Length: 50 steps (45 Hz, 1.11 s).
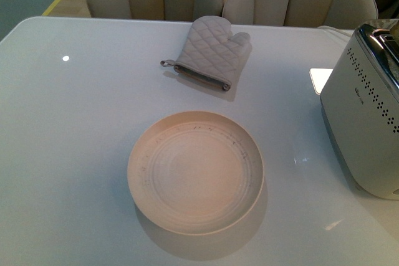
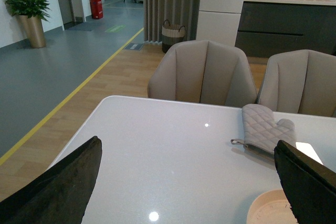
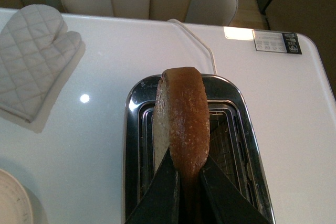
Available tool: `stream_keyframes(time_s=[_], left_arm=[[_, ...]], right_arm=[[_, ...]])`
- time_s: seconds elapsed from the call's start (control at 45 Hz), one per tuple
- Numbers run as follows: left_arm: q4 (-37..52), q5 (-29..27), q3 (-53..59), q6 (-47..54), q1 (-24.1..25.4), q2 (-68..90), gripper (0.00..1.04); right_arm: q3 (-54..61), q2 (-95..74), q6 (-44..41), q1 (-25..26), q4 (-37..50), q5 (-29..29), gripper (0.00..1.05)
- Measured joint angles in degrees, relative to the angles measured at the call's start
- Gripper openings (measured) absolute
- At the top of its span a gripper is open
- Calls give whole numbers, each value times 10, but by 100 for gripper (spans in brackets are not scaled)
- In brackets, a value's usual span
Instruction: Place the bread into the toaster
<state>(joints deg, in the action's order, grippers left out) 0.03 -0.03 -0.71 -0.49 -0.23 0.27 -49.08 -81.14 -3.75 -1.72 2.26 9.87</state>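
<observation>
The right claw [image 3: 184, 170] is clamping the bread [image 3: 181, 109] edge-up over the toaster [image 3: 132, 145]. Lowering it straight into a slot looks next.

Toaster [image 3: 132, 129]: mirror-bright chrome top, satin perforated metal sides. Bread [image 3: 184, 108]: rough golden crust. Mitt [image 1: 209, 51]: quilted grey cloth. Table [image 1: 75, 154]: smooth, glossy. Plate [image 1: 138, 166]: matt, ridged.

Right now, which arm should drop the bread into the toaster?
Right. The right gripper holds the bread on edge just over the toaster top. The left gripper is open, empty, with no toaster in its view.
</observation>
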Motion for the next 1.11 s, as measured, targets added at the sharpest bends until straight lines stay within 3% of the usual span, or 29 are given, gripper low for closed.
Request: stream_keyframes(time_s=[0.711, 0.933, 1.111], left_arm=[[0, 0, 0, 0, 0, 0, 98], [0, 0, 0, 0, 0, 0, 98], [0, 0, 0, 0, 0, 0, 98]], right_arm=[[63, -27, 5, 19, 29, 0, 3], [94, -15, 14, 23, 39, -7, 39], [106, 90, 32, 27, 36, -14, 74]])
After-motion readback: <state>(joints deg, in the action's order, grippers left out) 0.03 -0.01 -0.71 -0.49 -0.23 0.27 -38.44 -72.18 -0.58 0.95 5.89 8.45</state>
